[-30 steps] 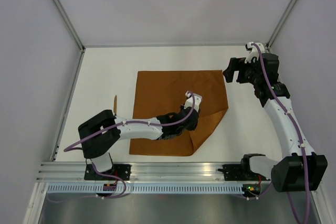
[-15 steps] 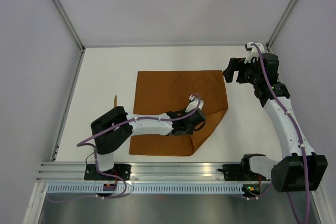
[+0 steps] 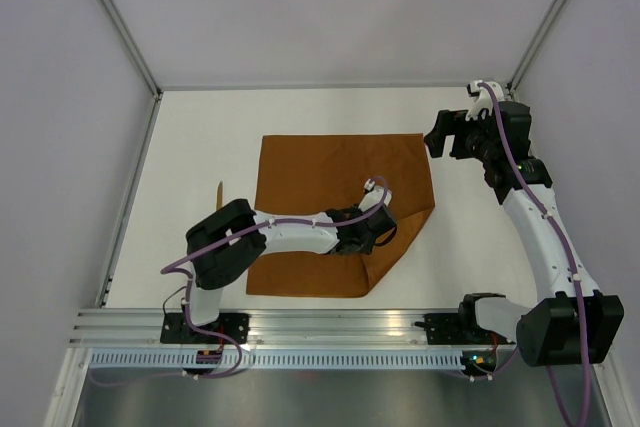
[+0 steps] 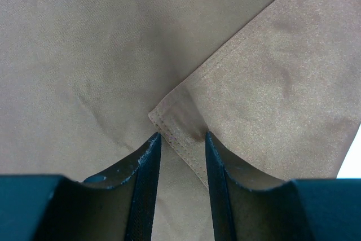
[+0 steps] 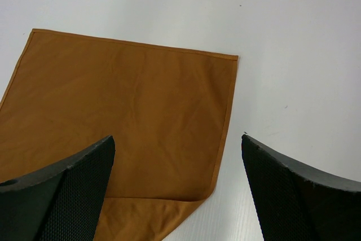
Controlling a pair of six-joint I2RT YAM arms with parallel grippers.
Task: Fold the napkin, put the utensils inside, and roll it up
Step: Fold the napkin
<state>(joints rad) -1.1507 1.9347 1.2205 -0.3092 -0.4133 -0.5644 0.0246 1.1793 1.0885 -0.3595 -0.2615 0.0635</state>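
The rust-orange napkin (image 3: 310,172) lies flat mid-table, its near right corner folded over as a flap (image 3: 403,237) toward the middle. My left gripper (image 3: 377,229) sits low on that flap's tip. In the left wrist view the jaws (image 4: 183,134) stand apart, straddling the hemmed corner (image 4: 169,119), which lies loose between them. My right gripper (image 3: 447,137) hovers wide open above the napkin's far right corner (image 5: 228,60), holding nothing (image 5: 176,137). One thin stick-like utensil (image 3: 219,192) shows just left of the napkin.
The white table (image 3: 200,127) is walled by grey panels on the left, back and right. A metal rail (image 3: 330,322) with both arm bases runs along the near edge.
My left arm has come down toward the napkin, the gripper settling over the flap's tip, and its jaws have parted a little. The right arm has not moved.
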